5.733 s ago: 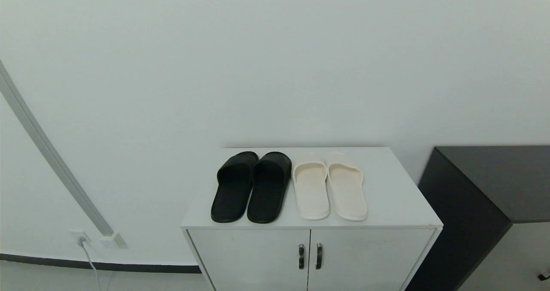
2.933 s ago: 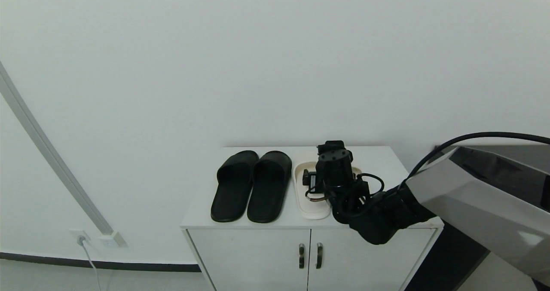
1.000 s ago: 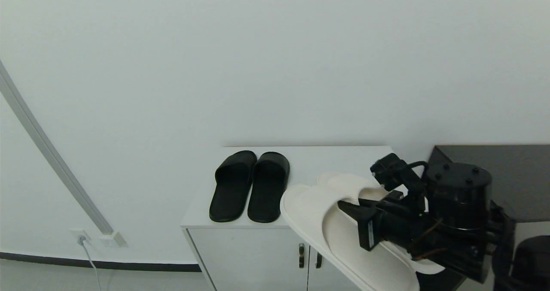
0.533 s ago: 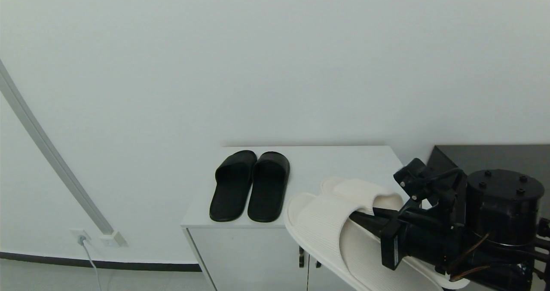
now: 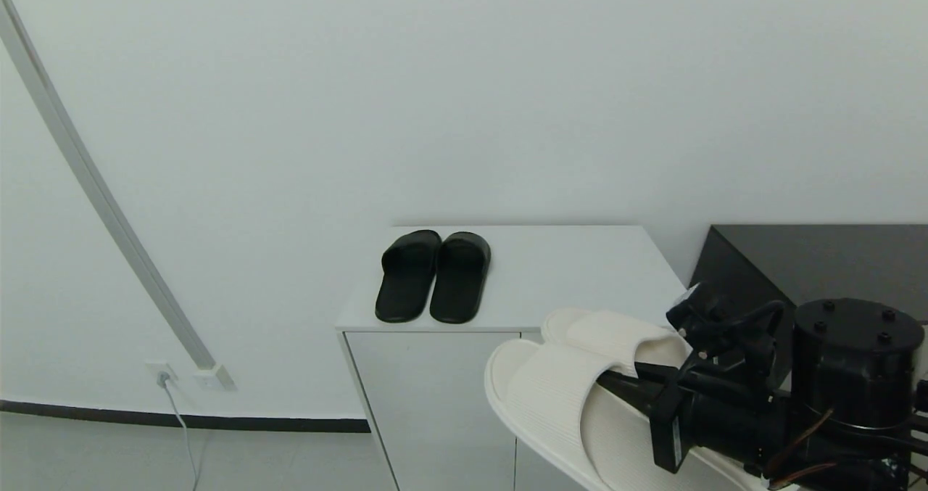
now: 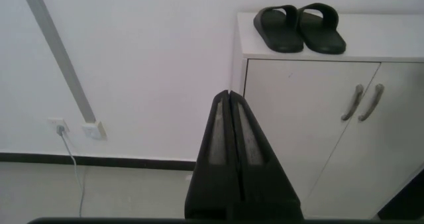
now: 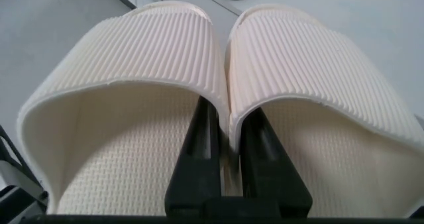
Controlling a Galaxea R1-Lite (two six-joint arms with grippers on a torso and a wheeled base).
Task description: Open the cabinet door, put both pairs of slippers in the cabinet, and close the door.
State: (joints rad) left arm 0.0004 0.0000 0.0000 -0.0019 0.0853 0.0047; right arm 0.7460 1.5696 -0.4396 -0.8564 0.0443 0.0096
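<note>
My right gripper is shut on the pair of white slippers, held in the air in front of the cabinet, off its right front corner. Its fingers pinch the two inner edges of the white slippers together. The black slippers lie side by side on the white cabinet top, toward its left. The cabinet doors are closed, with two metal handles at the middle. My left gripper is shut, low and to the left of the cabinet, holding nothing; the black slippers show beyond it.
A dark cabinet stands right of the white one. A grey conduit runs down the wall to a socket with a cable at lower left. Bare floor lies left of the cabinet.
My right gripper picked the white slippers off the cabinet top and drew them back and down. Between half a second ago and now the head camera shifted, so the cabinet looks farther away.
</note>
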